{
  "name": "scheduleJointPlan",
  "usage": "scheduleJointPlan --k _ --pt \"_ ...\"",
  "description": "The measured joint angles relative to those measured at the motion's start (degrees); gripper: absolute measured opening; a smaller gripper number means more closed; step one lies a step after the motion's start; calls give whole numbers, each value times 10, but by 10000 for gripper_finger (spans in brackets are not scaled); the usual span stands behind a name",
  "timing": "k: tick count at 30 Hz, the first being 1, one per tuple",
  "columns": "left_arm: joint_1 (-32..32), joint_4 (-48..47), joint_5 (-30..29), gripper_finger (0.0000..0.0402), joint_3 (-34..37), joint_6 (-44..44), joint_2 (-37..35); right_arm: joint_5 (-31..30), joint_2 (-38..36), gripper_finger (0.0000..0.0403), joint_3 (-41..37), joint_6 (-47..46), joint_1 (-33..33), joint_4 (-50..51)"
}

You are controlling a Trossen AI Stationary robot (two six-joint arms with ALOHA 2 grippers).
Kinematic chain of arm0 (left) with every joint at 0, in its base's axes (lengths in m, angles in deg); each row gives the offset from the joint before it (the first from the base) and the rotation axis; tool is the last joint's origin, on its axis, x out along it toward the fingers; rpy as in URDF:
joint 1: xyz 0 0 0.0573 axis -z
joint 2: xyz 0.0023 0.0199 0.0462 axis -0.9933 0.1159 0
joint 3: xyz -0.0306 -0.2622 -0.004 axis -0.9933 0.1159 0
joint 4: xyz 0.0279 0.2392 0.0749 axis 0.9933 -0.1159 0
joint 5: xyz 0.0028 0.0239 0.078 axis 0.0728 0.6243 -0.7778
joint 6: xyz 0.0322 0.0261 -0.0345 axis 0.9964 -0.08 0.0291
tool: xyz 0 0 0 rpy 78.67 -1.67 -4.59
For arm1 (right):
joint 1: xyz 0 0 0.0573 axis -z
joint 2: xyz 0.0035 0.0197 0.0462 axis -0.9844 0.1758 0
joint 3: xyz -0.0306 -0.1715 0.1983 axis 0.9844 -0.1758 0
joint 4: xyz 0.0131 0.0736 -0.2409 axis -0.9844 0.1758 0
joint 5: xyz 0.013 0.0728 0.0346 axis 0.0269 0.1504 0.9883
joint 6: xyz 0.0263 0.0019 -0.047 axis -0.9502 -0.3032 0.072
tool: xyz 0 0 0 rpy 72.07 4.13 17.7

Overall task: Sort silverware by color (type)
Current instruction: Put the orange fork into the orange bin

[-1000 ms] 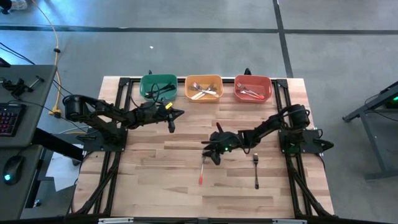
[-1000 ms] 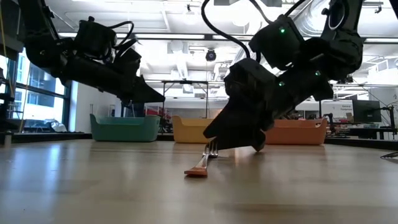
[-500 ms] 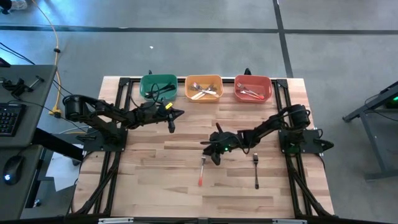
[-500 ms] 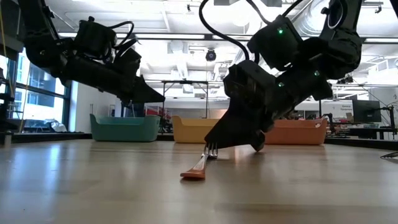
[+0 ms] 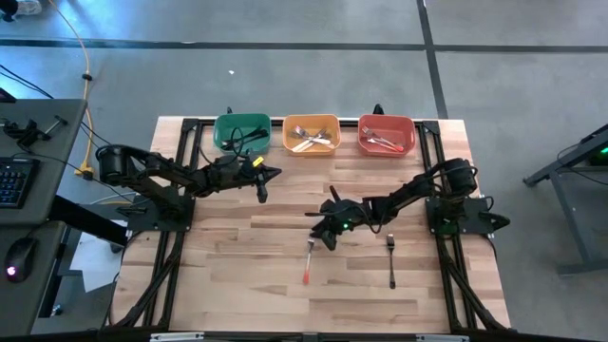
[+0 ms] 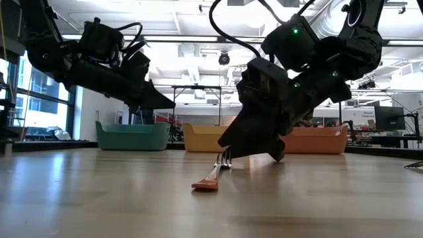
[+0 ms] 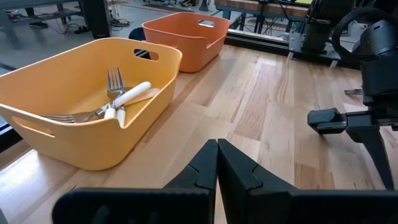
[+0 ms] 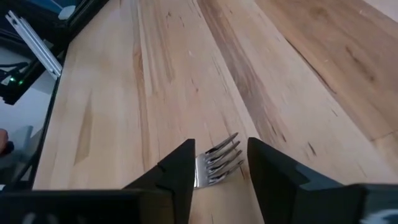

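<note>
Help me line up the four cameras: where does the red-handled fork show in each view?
High view: red fork on the table, below the right pincer.
Low view: centre, handle end toward the camera.
Left wrist view: not in it.
Right wrist view: only its tines, between the pincer's fingers.
Shared landmark: the right pincer over the fork's head.

Table [image 5: 237, 275]: pale wood planks, some boards darker brown. Bins: green bin [image 5: 241, 132], yellow-orange bin [image 5: 311, 134], red-orange bin [image 5: 386, 135]. Forks in yellow-orange bin [image 7: 121, 99]: white handles, silver metal heads. Fork on the table [image 5: 308, 262]: red handle, silver tines. Second fork on the table [image 5: 390, 258]: black handle, silver head. Left gripper [image 5: 262, 183] and right gripper [image 5: 327, 236]: black, as are both arms. Floor [image 5: 513, 95]: grey with dark stripes.
</note>
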State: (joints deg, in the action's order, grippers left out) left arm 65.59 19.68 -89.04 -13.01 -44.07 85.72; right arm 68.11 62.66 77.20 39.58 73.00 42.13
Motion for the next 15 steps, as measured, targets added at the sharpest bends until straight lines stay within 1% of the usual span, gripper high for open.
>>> scheduleJointPlan --k 4,7,11,15 --pt "0 0 0 0 0 0 0 4 0 121 0 5 0 1" --pt "0 0 0 0 0 0 0 7 0 111 8 21 -2 22" --pt "0 0 0 0 0 0 0 10 2 88 40 48 -6 94" --pt "0 0 0 0 0 0 0 10 3 53 66 64 -3 148"
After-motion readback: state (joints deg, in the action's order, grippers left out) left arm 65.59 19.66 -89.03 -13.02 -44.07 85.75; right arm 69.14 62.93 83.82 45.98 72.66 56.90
